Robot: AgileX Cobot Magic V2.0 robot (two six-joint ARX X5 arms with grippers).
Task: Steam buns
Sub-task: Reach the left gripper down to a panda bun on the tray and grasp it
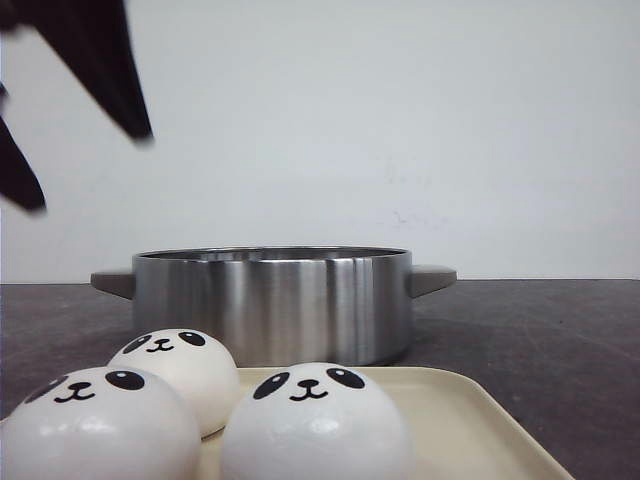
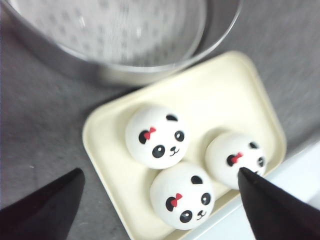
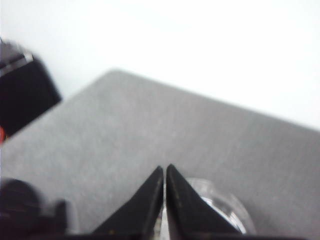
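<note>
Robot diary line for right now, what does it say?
left gripper: open, above buns | buns: three on tray | pot: no buns visible | right gripper: shut

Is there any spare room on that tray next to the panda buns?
Yes. The tray is bare on the right side. The three buns crowd the rest. The gray table beside the tray is bare too.

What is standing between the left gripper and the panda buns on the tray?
Nothing visible. The open left gripper hangs above the three panda buns on the cream tray, with no object between. The steamer pot behind the tray has no lid on it.
</note>
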